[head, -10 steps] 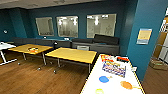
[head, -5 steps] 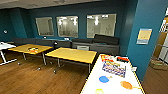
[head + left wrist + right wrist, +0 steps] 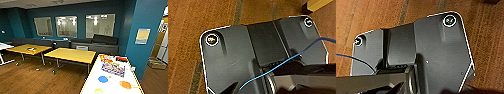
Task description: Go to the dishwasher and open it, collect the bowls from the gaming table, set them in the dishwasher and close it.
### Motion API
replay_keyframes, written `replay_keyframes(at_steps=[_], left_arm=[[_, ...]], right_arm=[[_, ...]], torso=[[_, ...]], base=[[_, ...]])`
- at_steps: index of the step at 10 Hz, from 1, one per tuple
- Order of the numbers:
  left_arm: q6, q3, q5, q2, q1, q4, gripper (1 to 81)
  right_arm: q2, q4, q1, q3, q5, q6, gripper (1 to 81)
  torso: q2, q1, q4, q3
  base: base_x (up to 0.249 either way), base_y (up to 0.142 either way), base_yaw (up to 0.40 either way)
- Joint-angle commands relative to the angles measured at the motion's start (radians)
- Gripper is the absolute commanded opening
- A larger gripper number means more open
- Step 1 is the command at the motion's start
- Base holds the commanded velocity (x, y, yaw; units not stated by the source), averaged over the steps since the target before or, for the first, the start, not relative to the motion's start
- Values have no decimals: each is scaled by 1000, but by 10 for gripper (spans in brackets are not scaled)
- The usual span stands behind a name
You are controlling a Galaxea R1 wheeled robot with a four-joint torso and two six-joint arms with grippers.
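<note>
Looking ahead, we see a room with dark blue walls (image 3: 22,15) and a brown wood floor (image 3: 30,80). At the far left a white table (image 3: 3,46) pokes in. Next comes a wooden table (image 3: 27,48) with small things on it, too blurry to name. Beside it stands a second wooden table (image 3: 71,55) with a bare top. Behind them three windows (image 3: 66,26) sit in the wall, above a long dark bench (image 3: 82,45).

To the right is the gaming table (image 3: 113,85), white on top with a yellow rim. Near its far end lie bright boxes (image 3: 112,66). Closer to us, by its left edge, sits the blue bowl (image 3: 103,79). The orange bowl (image 3: 125,84) sits nearer the right edge. The green bowl (image 3: 98,91) is at the near end, cut off by the picture's edge. A poster (image 3: 142,36) hangs on the blue wall at the right.

In both wrist views we see the robot's own dark plate over the wood floor. We cannot tell if the jaws of either gripper are apart or together.
</note>
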Motion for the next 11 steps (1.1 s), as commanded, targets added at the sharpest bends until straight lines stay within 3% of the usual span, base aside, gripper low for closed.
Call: replay_keyframes(at_steps=[1, 11], left_arm=[[10, -1, 48, 1, -58, 7, 811], [6, -1, 48, -1, -58, 5, 811]], right_arm=[[-2, -1, 52, -2, -50, -1, 811], [-3, 2, 62, -2, -35, -1, 811]], torso=[[0, 0, 0, 0], [0, 0, 0, 0]], base=[[0, 0, -230], [0, 0, -237]])
